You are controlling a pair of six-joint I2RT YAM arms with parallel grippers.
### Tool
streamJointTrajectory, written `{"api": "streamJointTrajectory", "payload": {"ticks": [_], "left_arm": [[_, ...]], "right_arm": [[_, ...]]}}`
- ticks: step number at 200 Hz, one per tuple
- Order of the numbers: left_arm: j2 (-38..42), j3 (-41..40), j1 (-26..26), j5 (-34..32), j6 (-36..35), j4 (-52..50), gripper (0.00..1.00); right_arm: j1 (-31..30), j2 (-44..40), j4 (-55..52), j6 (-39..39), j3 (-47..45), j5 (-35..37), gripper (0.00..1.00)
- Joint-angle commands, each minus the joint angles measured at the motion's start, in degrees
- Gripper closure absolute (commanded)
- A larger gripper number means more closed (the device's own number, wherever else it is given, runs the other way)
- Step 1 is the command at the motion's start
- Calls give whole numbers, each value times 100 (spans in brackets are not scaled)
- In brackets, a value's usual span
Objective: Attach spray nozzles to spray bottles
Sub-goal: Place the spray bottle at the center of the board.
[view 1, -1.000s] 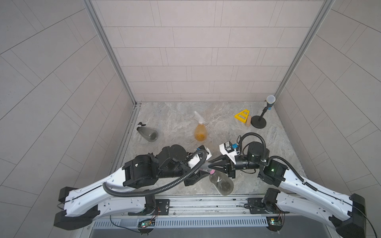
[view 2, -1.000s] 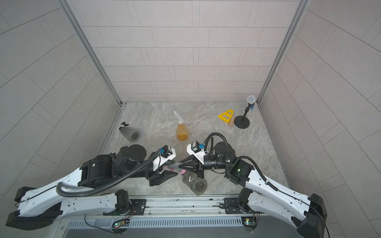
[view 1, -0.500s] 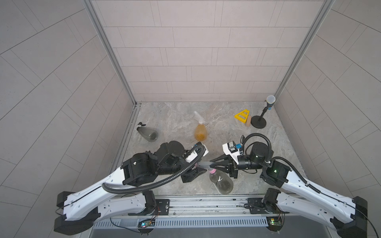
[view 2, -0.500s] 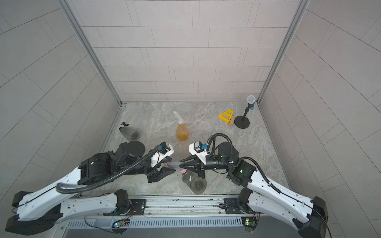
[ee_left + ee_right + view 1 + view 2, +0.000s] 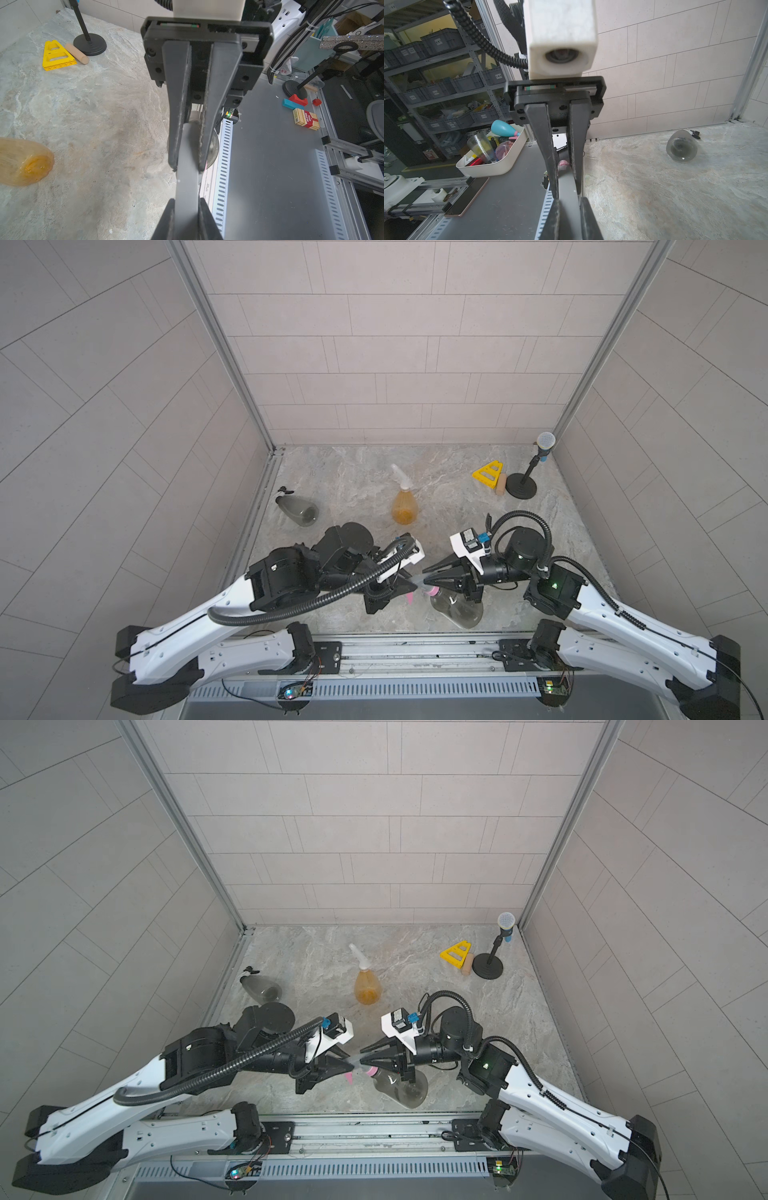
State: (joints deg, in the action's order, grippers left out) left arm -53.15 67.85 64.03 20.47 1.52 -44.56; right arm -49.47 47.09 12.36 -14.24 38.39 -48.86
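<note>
Left gripper (image 5: 409, 583): clamped on your grey nozzle (image 5: 187, 187). Right gripper (image 5: 432, 578): clamped on the same nozzle, tip to tip with the left. The nozzle's pink collar meets the front grey bottle (image 5: 457, 610). Amber bottle (image 5: 404, 506) and far grey bottle (image 5: 299, 510): lying behind, nozzles fitted.

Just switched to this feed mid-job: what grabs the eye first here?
Up front, the left gripper and right gripper meet tip to tip, each shut on the grey-and-pink nozzle at the neck of a smoky grey bottle. Behind them the amber bottle lies in the middle with its whitish nozzle on, and a second grey bottle lies off to the left.
</note>
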Motion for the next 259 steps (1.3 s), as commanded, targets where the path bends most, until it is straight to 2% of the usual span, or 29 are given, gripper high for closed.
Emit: {"api": "streamJointTrajectory", "payload": {"ticks": [1,10,17,34,39,45,70,94,116,142,191,259], "left_arm": [[-54,7,23,-293,185,169,100],[-63,24,26,-511,195,117,100],[-94,55,22,-746,206,23,100],[-158,133,17,-1363,208,-240,100],[-171,146,21,-1532,200,-318,100],[-219,188,13,-1767,200,-422,100],[-552,408,-44,-2418,157,-710,100],[-1081,754,-369,-2472,167,-879,100],[-1554,1175,-734,-2444,-8,-1236,100],[-2143,1486,-790,-2672,-213,-1553,100],[-2890,1795,-1029,-2515,-179,-1609,100],[-3399,2100,-1055,-2431,-161,-1763,100]], "right_arm": [[52,41,287,-140,43,763,85],[52,3,209,-132,54,943,62],[52,-59,149,-103,50,1105,50],[52,-337,-101,16,29,1713,35],[52,-436,-180,47,20,1947,27],[52,-551,-293,68,12,2295,25],[60,-918,-799,88,-1,3814,24],[61,-1178,-1089,84,-103,4789,24],[61,-1429,-1397,61,-147,5535,23],[61,-1795,-1613,-24,-258,6153,21],[61,-2169,-1798,40,-456,6507,20],[61,-2234,-1843,61,-482,6450,19]]}}
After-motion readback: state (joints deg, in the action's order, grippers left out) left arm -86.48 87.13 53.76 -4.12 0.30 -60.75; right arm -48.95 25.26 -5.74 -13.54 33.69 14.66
